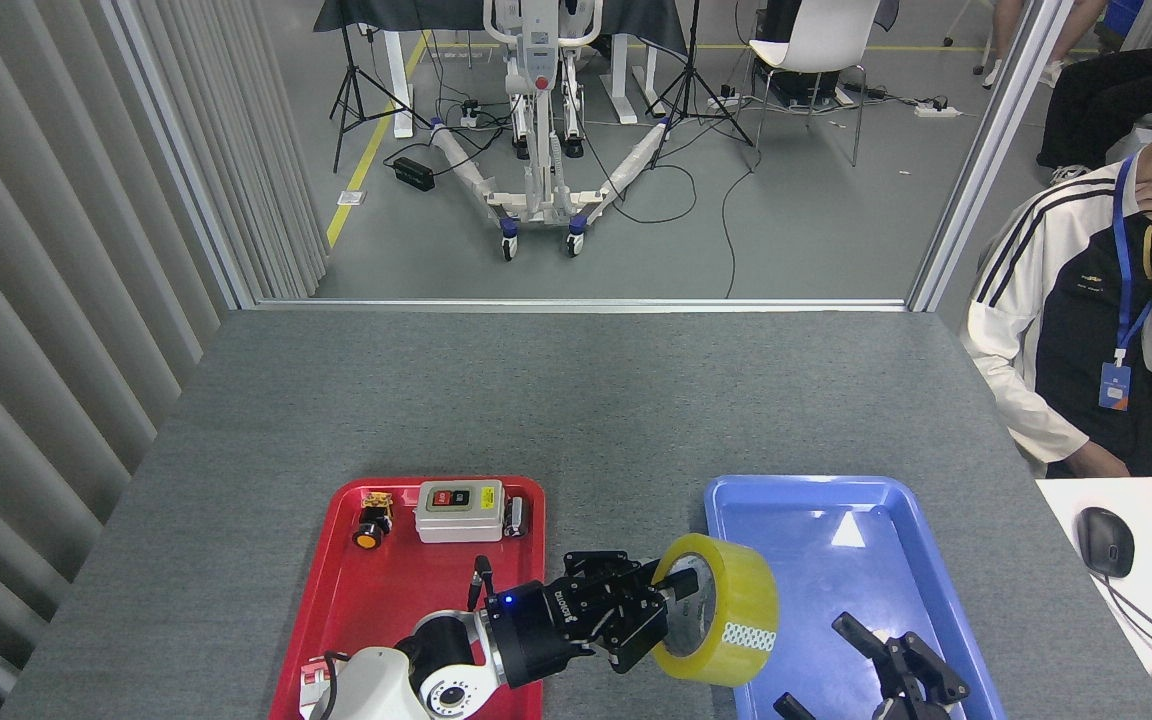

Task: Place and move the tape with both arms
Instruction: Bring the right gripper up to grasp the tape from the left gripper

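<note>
Tape [726, 625] pinched in left jaws [661, 610], overhanging blue tray [866, 500] rim, right jaws [896, 680] spread

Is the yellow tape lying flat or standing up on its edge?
On its edge. The tape is held by the left gripper with its round hole facing sideways, over the blue tray's left rim.

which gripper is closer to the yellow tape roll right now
Left. The left gripper is clamped on the tape, with a finger inside its core. The right gripper sits apart, open, over the blue tray.
</note>
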